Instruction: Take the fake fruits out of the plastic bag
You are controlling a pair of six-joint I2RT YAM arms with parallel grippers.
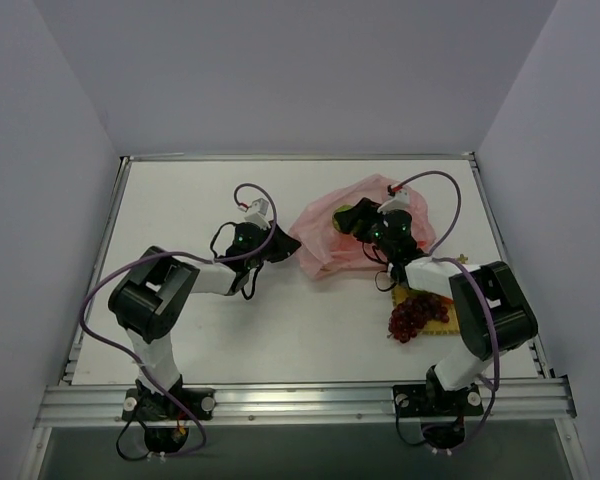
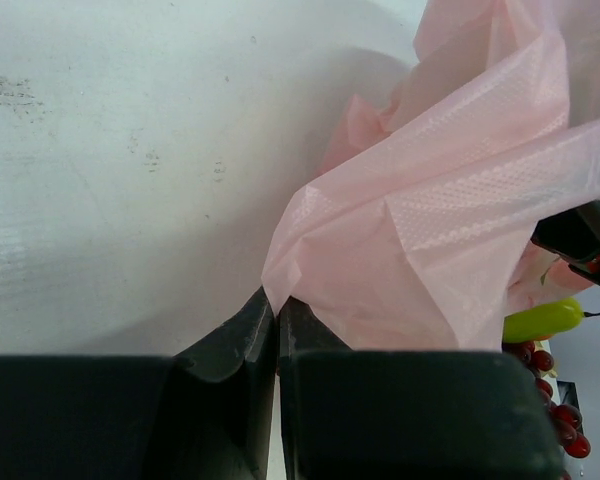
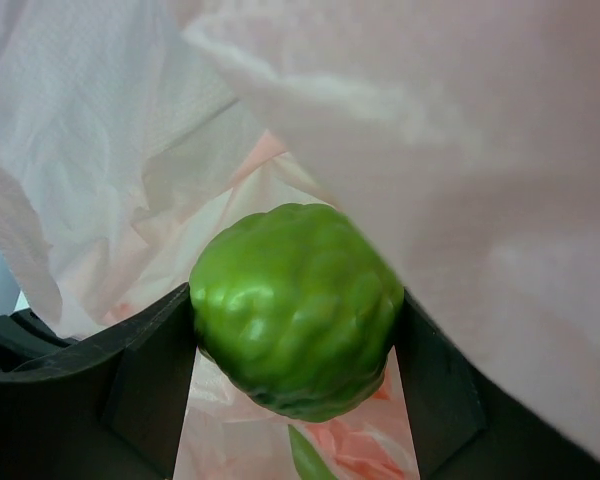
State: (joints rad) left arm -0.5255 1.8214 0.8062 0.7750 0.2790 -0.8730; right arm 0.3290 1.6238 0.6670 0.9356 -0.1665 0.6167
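The right gripper [image 3: 293, 305] is gripping the bumpy green ball [image 3: 290, 340] between both fingers. The ball is sitting inside the plastic bag [image 1: 325, 240], with pink film around it. On the table [image 1: 180, 200] the bag is lying crumpled toward the far right. The left gripper [image 2: 277, 310] is pinching the bag's left edge, jaws pressed fully together. The yellow mat [image 1: 442, 312] is lying outside the bag by the right arm, and the grape bunch [image 1: 412, 318] is resting on it.
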